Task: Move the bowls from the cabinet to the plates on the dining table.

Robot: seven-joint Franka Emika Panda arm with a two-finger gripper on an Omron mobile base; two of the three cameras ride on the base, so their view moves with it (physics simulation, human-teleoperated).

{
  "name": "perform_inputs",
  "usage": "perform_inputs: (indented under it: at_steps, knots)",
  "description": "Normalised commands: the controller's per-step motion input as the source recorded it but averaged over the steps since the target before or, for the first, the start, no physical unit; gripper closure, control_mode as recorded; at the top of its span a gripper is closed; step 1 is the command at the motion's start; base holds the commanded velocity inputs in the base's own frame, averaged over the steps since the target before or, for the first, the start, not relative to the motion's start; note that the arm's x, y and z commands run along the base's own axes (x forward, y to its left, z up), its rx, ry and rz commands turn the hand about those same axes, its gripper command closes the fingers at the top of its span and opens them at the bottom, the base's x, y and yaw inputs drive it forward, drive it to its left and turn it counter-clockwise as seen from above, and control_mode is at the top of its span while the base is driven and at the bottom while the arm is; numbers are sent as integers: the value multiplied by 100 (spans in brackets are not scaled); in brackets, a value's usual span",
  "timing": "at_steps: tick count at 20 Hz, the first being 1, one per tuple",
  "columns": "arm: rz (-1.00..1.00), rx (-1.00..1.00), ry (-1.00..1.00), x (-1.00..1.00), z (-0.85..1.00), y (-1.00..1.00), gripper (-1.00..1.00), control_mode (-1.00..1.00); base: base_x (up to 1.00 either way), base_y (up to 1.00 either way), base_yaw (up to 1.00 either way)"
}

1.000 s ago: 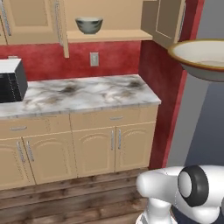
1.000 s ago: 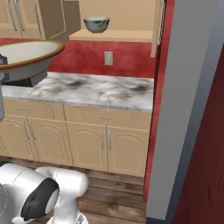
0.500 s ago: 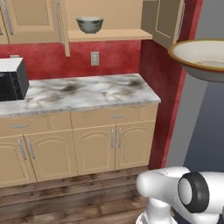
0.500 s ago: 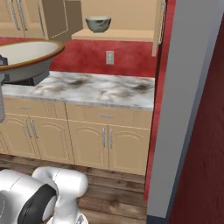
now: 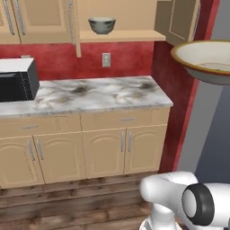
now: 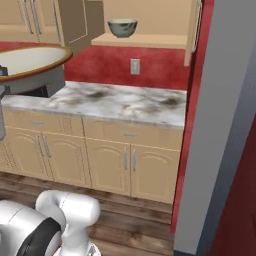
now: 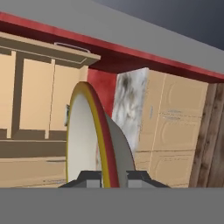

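Firmly, my jaws clamped the tan bowl's [image 7: 94, 144] rim; I judged level carriage safest, away from the cabinet [image 5: 130, 20].

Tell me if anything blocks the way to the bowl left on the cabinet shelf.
Nothing visible blocks it: the grey-green bowl stands alone on the open cabinet shelf, doors swung aside. But the gripper is shut on the tan bowl, which must be put down first.

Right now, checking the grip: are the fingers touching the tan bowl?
Touching. The hand view shows the fingers closed on the rim of the tan bowl.
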Motion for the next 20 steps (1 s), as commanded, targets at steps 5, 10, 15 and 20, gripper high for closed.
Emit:
perform_inputs:
  at_steps: [5, 10, 15, 20]
  knots:
    - [0, 0, 0, 0, 0, 0, 100, 100, 0, 0, 25]
    - [0, 0, 0, 0, 0, 0, 100, 100, 0, 0, 25]
    - [0, 0, 0, 0, 0, 0, 100, 100, 0, 0, 25]
    - [0, 0, 0, 0, 0, 0, 100, 100, 0, 0, 25]
